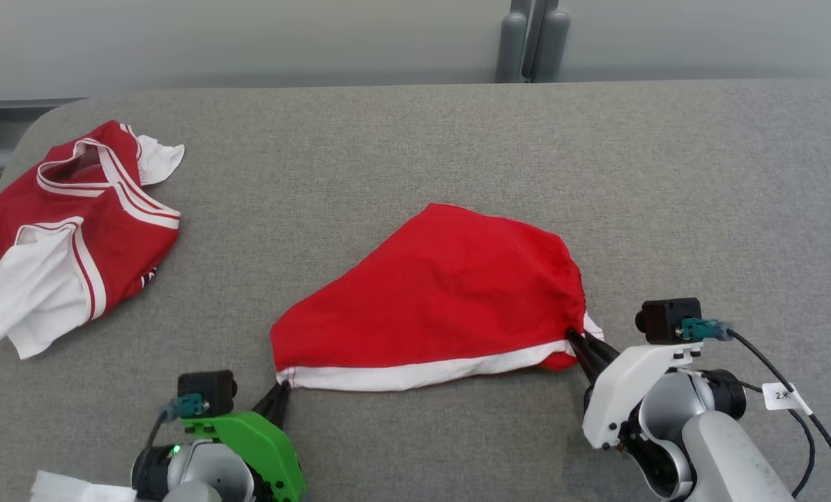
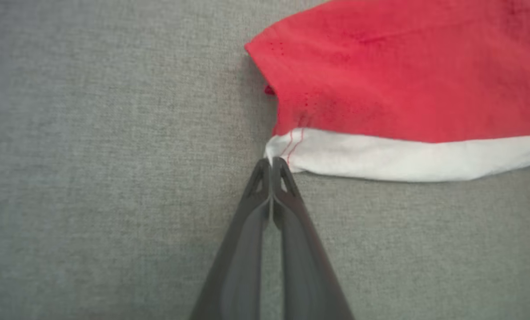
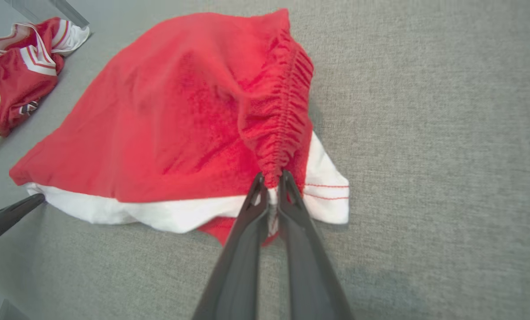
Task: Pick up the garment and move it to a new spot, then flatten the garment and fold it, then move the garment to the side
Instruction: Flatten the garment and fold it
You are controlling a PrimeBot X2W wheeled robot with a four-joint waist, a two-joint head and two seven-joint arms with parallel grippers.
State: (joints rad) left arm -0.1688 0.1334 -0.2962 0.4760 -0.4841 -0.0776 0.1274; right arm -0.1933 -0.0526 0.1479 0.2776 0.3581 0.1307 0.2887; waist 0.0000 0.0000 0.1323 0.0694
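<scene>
While the red shorts (image 1: 436,293) lie near the middle of the grey table (image 1: 457,139), our right gripper (image 1: 577,343) is clamped on their gathered waistband at their 4 o'clock. Our left gripper (image 1: 281,392) is closed, tips touching the white hem corner at 8 o'clock; we cannot tell whether cloth is caught. A red-and-white jersey (image 1: 74,230) sits at 10 o'clock.
</scene>
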